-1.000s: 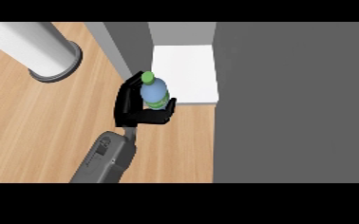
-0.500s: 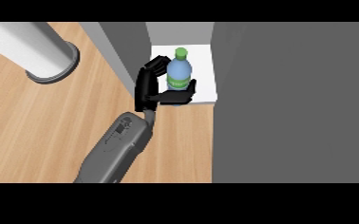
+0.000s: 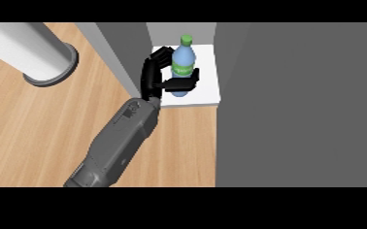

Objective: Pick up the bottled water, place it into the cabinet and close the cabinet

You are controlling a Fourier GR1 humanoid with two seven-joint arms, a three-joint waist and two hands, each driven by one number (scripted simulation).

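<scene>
Left hand (image 3: 151, 75) clamped round bottled water (image 3: 182, 60); bottle upright, right of palm, over white cabinet shelf (image 3: 205, 95). Wooden counter (image 3: 43, 126) below-left of wrist.

1. The bottled water (image 3: 183, 58) is showing blue, with green cap (image 3: 186, 40) and label (image 3: 180, 71).
2. The left hand (image 3: 150, 75) is showing black, its forearm (image 3: 118, 143) grey.
3. The counter (image 3: 43, 131) is showing pale wood grain.
4. The cabinet (image 3: 287, 102) is showing grey, its shelf (image 3: 206, 85) white.
</scene>
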